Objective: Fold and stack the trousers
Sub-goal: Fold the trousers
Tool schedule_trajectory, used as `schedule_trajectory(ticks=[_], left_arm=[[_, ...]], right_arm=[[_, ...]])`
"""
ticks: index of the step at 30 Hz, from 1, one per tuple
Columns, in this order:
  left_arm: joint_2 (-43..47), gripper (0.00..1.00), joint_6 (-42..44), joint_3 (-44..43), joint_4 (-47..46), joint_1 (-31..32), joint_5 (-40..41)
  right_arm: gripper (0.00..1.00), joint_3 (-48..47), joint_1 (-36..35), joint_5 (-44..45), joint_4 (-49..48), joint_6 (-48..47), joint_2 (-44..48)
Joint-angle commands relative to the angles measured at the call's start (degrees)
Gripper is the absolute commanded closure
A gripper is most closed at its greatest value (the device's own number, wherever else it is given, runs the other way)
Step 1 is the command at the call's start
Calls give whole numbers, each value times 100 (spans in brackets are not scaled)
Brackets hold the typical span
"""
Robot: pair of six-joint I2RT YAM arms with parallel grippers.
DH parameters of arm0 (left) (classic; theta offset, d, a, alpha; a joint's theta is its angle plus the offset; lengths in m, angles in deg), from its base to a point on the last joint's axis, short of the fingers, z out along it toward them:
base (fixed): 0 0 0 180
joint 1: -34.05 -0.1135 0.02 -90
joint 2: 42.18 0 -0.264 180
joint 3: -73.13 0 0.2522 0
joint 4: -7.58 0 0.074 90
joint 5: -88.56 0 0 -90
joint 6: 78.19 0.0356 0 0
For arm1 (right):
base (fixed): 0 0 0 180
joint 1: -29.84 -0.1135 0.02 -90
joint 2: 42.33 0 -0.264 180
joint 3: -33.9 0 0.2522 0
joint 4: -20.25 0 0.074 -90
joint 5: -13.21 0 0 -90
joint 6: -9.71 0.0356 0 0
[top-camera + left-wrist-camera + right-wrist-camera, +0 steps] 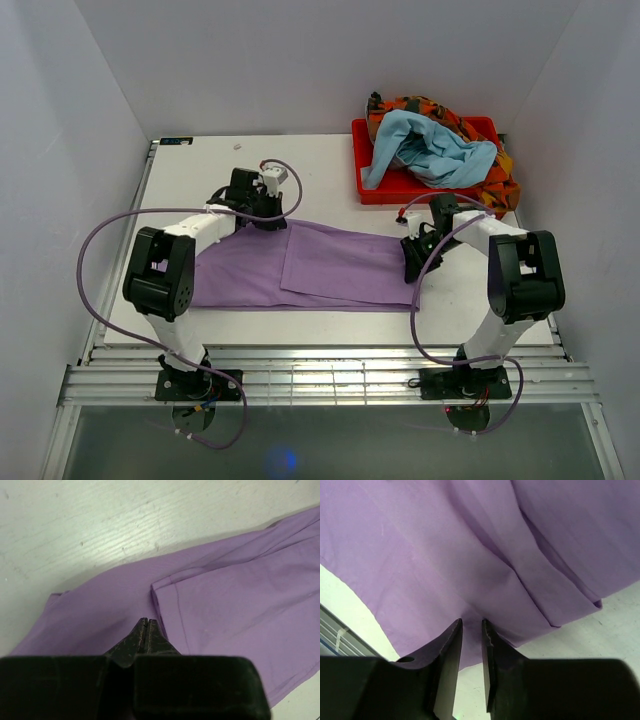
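Observation:
The lilac trousers [330, 265] lie flat across the table, with one part folded over as a second layer on the right half. My left gripper [262, 218] is at their far edge. In the left wrist view its jaws [146, 621] are pressed together, tips above the trousers [240, 605] right at the hemmed edge of the upper layer. My right gripper [410, 265] is at the right end. In the right wrist view its fingers [471, 622] stand narrowly apart with the edge of the trousers [445, 545] showing between them.
A red tray [400, 195] at the back right holds a crumpled light blue garment [430, 150] and an orange patterned one [500, 185]. Bare white table [200, 180] lies behind the trousers. White walls close in on both sides.

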Motion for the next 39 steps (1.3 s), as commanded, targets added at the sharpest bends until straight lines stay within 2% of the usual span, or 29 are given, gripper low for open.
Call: schedule_trajectory(ticks=[1,4,5,7,8,10,12,15,19,22,24,31,39], left_arm=[[287,100,197,260,339,-40,247],[104,100,575,200,645,-40,-34],[94,88,636,138,795,-40,-209],[364,72,909,67,814,-49,-438],[549,59,988,102,701,-41,-796],[962,48,1216,346,490,-32,-1184],[1542,40,1339,541,208,47,-1605],[1878,37,1743,822,216,310,-1967],[1756,37,2008,1051,295,837,-2091],[1466,37,2096,1113,243,1486,-1882],[1290,37,2114,1104,208,1664,-1697],[508,37,1903,1069,85,1726,-1406],[252,37,1947,1051,128,1726,-1177]], right_arm=[[70,134,-32,228,338,-493,-346],[64,-59,-15,-324,620,-749,-118],[62,-286,12,-465,778,-793,-30],[60,-629,64,-940,954,-855,190],[59,-1023,152,-1046,998,-820,252],[58,-1429,257,-1196,1016,-750,340],[57,-1946,390,-969,955,-775,262],[57,-2361,460,-582,972,-1021,-98],[58,-2512,486,-283,999,-1784,-591],[58,-2529,487,-221,999,-2224,-776],[58,-2538,486,-238,1008,-2375,-864],[59,-2503,460,-203,1025,-2736,-1066],[61,-2301,434,-379,1192,-2964,-1084]])
